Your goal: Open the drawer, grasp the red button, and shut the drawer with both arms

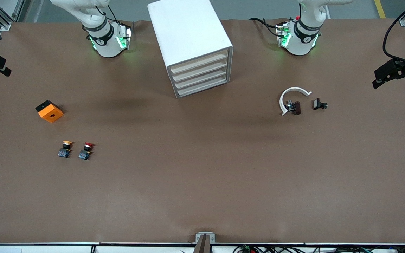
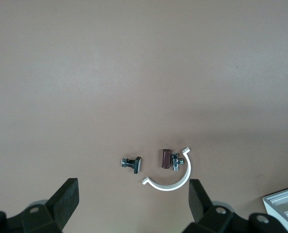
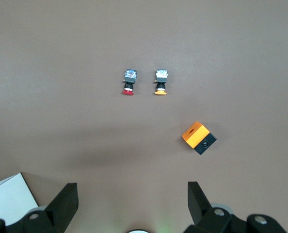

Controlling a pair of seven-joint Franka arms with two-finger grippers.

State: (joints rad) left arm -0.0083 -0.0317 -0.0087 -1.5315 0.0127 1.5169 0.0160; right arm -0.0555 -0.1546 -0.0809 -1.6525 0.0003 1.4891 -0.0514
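Note:
The white cabinet (image 1: 188, 35) stands mid-table near the bases, its four drawers shut; the uppermost drawer (image 1: 199, 62) is flush with the rest. The red-capped button (image 1: 87, 150) stands toward the right arm's end, nearer the front camera than the cabinet, and also shows in the right wrist view (image 3: 129, 81). My right gripper (image 3: 133, 199) hangs open and empty high over the table near its base. My left gripper (image 2: 133, 199) hangs open and empty high above a white clip. Both grippers show in the front view.
A yellow-capped button (image 1: 65, 148) stands beside the red one. An orange cube (image 1: 49, 111) lies farther from the front camera. Toward the left arm's end lie a white C-shaped clip (image 1: 291, 95), a brown part (image 1: 295, 107) and a black part (image 1: 318, 104).

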